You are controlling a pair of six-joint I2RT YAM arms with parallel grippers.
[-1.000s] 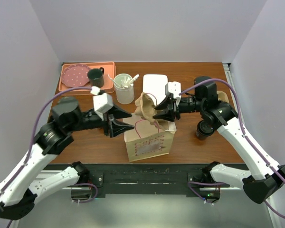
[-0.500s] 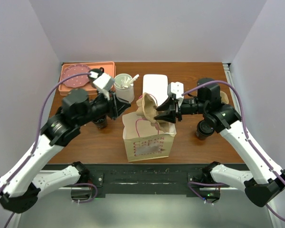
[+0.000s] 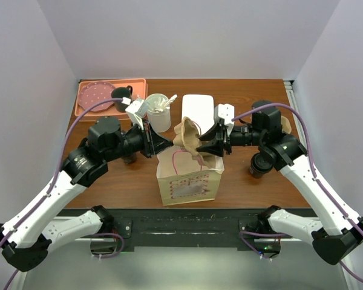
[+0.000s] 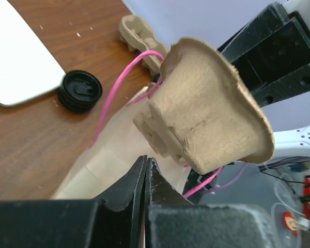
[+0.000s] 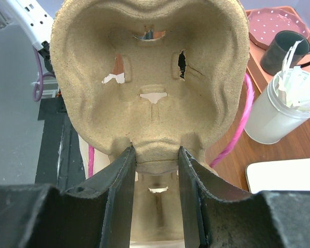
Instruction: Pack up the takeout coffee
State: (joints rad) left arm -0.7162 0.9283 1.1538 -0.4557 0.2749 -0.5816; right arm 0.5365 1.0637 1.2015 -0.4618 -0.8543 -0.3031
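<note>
While my right claw (image 3: 201, 145) clamps the cup carrier (image 3: 186, 134), tilted above the open paper bag (image 3: 190, 181) near the surface's front edge, bagging the carrier is the step in hand. My left claw (image 3: 167, 144), pressed shut with nothing visible in it, has swung in to the bag's rim. Next I probably steady the mouth and lower the carrier straight in.

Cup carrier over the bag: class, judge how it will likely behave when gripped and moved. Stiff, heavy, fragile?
The carrier is probably light and fairly stiff: gripped at one spot by the right jaws, it shows no sag. Likely fragile: tears show round its slots. Its rough pulp should resist slipping.
</note>
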